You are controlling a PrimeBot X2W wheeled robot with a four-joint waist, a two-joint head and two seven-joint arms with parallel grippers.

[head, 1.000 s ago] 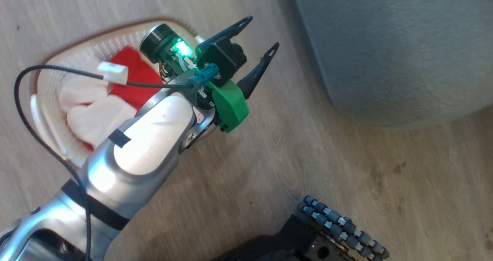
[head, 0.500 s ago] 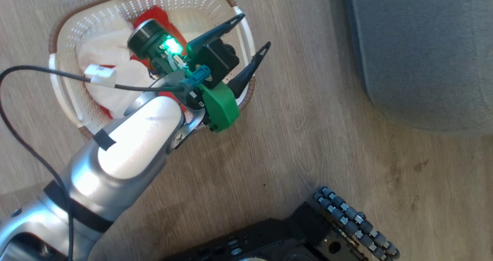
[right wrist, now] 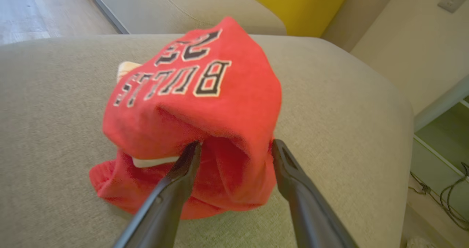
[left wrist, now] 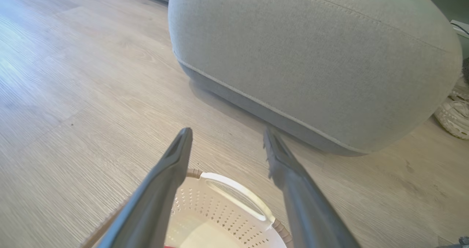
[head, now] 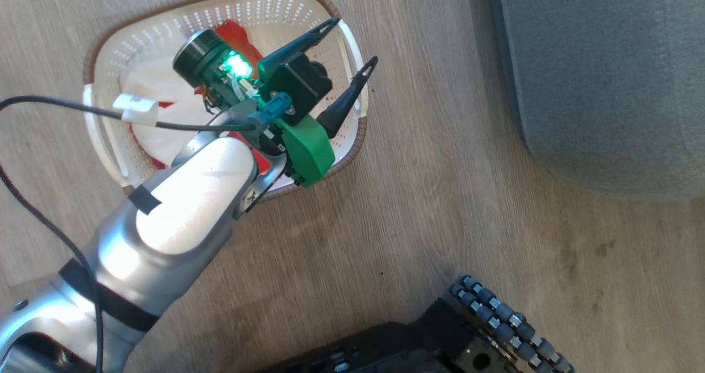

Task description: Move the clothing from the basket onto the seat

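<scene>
The cream basket [head: 154,37] stands on the wood floor with white clothing [head: 165,136] and a red piece [head: 231,31] inside. My left gripper [head: 350,45] hangs open above the basket's right side, holding nothing. In the left wrist view its fingers [left wrist: 227,134] spread over the basket's handle [left wrist: 238,193], pointing at the grey seat [left wrist: 311,65]. A red garment with printed lettering [right wrist: 205,94] lies bunched on the seat [right wrist: 55,94]. My right gripper [right wrist: 235,145] is open, its fingers either side of a fold of that garment.
The seat's rounded corner [head: 606,75] lies to the right of the basket, with bare floor between. My wheeled base [head: 506,323] shows at the bottom. A yellow cushion [right wrist: 293,2] sits behind the seat. A shoe [left wrist: 454,116] and cables [right wrist: 450,196] lie near the sofa.
The head view has swung, bringing the whole basket into the picture. My left gripper, still open, now stands over the basket's right side rather than over the floor beside it.
</scene>
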